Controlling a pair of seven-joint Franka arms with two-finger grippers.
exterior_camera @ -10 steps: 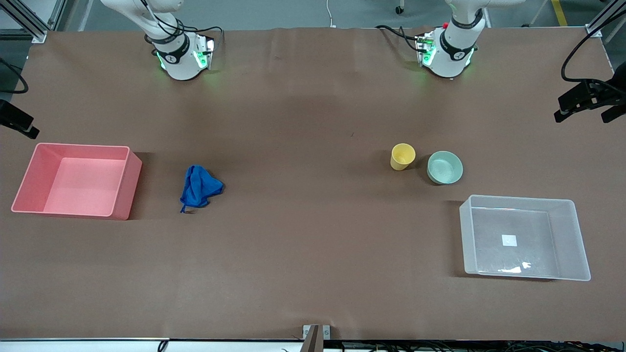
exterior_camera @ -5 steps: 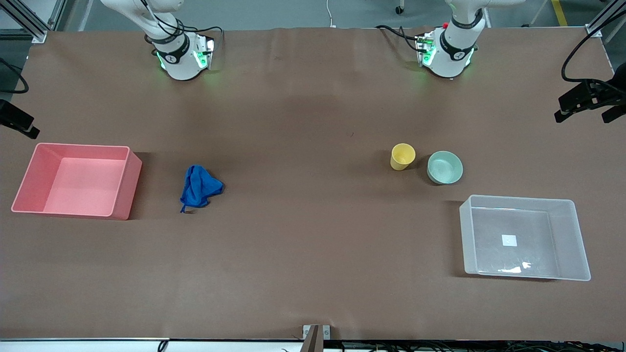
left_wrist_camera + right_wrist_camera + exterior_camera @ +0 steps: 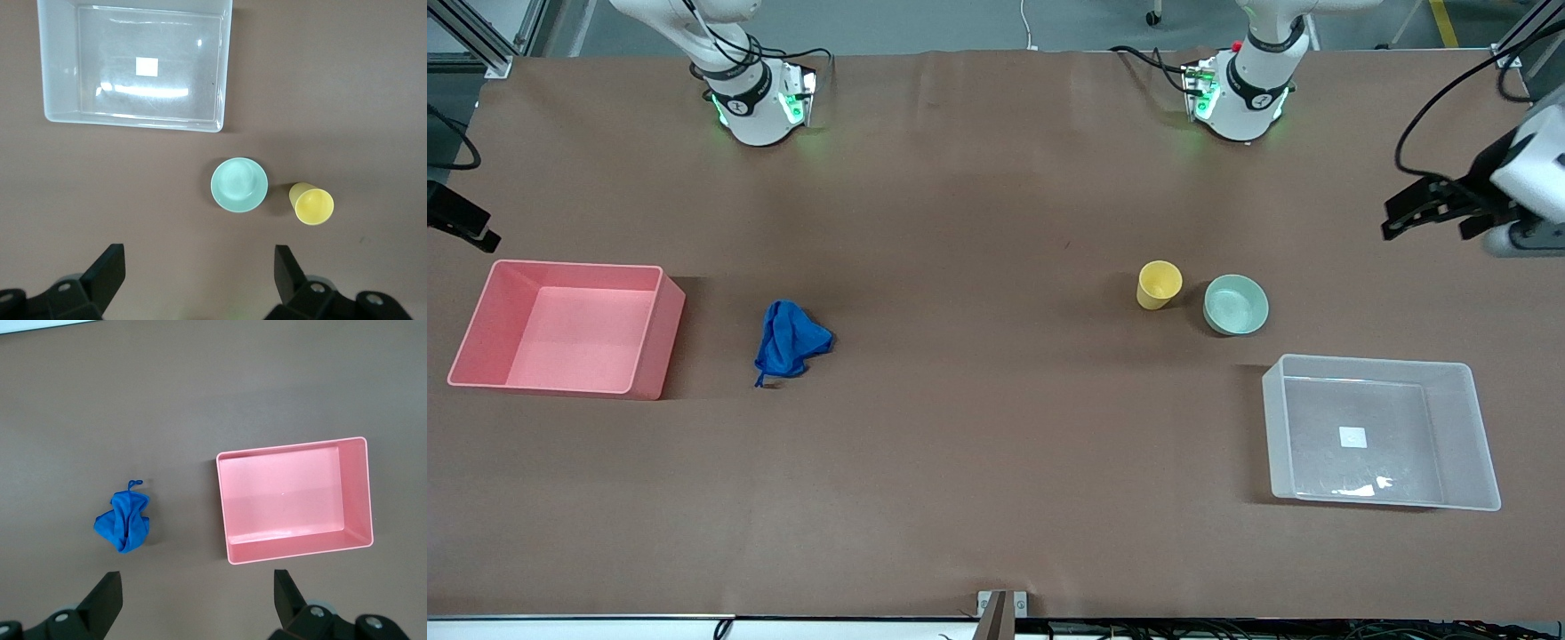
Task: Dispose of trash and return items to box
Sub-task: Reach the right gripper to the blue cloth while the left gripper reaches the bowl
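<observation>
You've got the pink bin [image 3: 567,327] at the right arm's end of the table, long axis running along the table's length. Just beside it lies the blue cloth wad [image 3: 790,341], its string pointing toward the front camera. Yellow cup [image 3: 1159,284] stands upright, mint bowl [image 3: 1235,304] just beside it, apart. Clear tub [image 3: 1381,432] sits nearer the camera than the bowl, long axis along the table. Left gripper [image 3: 200,267] hangs high over the table at the left arm's end, jaws spread wide, holding nothing. Right gripper [image 3: 197,592] hovers high over the cloth and bin, jaws also wide open.
</observation>
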